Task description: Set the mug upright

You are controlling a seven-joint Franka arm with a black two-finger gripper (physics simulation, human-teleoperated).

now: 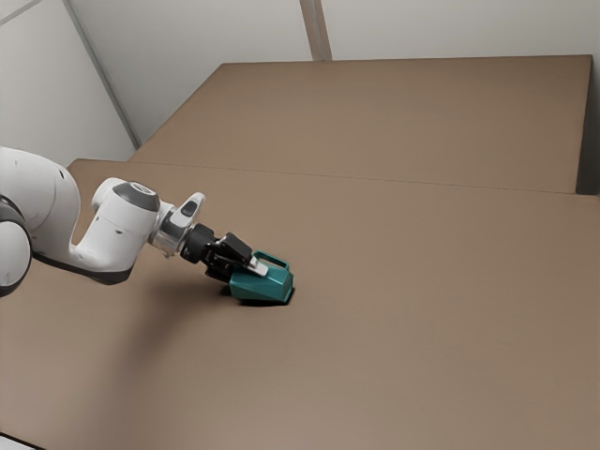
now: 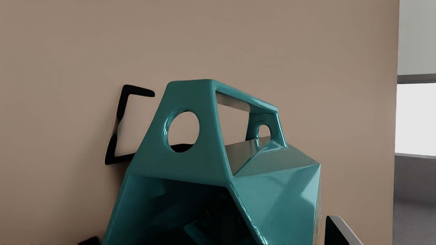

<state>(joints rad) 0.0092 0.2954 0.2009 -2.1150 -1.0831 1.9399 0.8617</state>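
Tabletop (image 1: 412, 328) bears the teal mug (image 1: 262, 286) on its side between parted jaws.

Exterior view: moderate, soft light. Pale grey is shown by the wall (image 1: 450, 28) across the top of the frame. A broad, feathered shadow is cast on the table (image 1: 422, 328), spread through the lower left. A tight, near-black shadow is laid beneath the mug (image 1: 262, 284). Upper surfaces of the arm (image 1: 131, 220) are lit; undersides are shaded.

Wrist view: subdued, warm-toned light. Glossy highlights are carried by the mug's handle (image 2: 204, 98) and facets; its interior is sunk in darkness. Flat, glaring white is shown by a panel (image 2: 415, 119) beyond the table's edge.
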